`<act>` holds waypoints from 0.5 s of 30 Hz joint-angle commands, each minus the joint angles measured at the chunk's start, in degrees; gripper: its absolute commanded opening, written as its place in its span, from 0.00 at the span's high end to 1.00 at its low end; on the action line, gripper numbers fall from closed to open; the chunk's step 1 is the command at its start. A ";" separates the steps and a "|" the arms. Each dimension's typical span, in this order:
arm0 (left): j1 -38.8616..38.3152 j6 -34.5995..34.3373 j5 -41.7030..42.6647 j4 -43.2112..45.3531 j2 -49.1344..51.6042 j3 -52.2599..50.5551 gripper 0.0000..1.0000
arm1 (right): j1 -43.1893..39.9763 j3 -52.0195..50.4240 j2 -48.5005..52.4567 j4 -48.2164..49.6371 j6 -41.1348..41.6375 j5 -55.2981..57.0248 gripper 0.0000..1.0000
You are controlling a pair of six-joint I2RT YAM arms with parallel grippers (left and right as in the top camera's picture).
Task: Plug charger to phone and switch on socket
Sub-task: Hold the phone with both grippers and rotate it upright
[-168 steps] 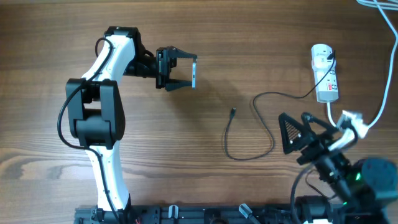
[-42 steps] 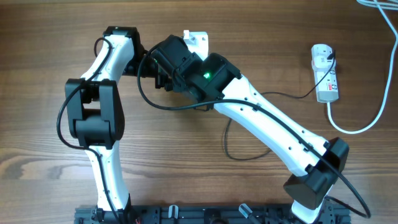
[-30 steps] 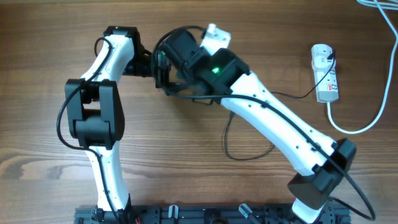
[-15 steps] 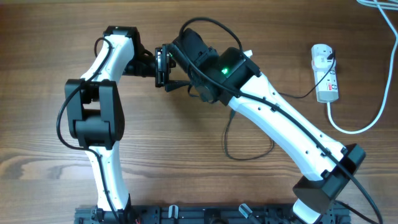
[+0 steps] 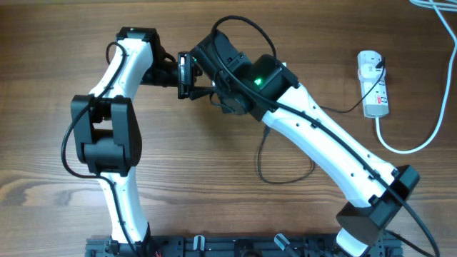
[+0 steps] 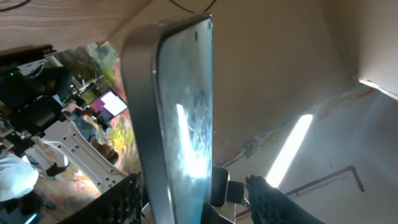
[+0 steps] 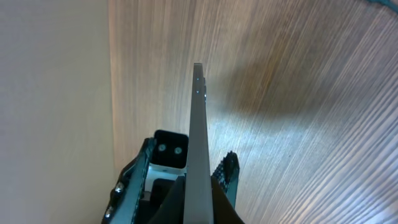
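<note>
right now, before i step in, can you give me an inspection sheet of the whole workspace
surface: wooden table, no spills seen
job's things: phone up off the table, seen edge-on; power strip far right, switch state too small to tell
clutter: nothing seen
grippers: right gripper looks shut on the phone; left gripper has fingers either side of it, half open and closing
cables: charger cable loops on the table from the power strip, free end hidden under the right arm; white cord runs off the top right
surroundings: ceiling light in the left wrist view, rest blurred
</note>
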 commanded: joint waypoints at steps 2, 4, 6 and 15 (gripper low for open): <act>-0.24 -0.83 1.07 -0.11 -1.68 0.07 0.45 | 0.11 0.96 -0.61 0.70 0.83 -0.15 0.95; -0.22 -0.83 1.09 -0.11 -1.68 0.07 0.48 | 0.13 0.96 -0.61 0.70 0.83 -0.15 0.96; -0.22 -0.83 1.09 -0.11 -1.68 0.07 0.53 | 0.11 0.96 -0.61 0.83 0.83 -1.33 0.95; -0.22 -0.83 1.07 -0.11 -1.68 0.07 0.65 | 0.11 0.94 -0.61 1.16 0.81 -1.79 0.95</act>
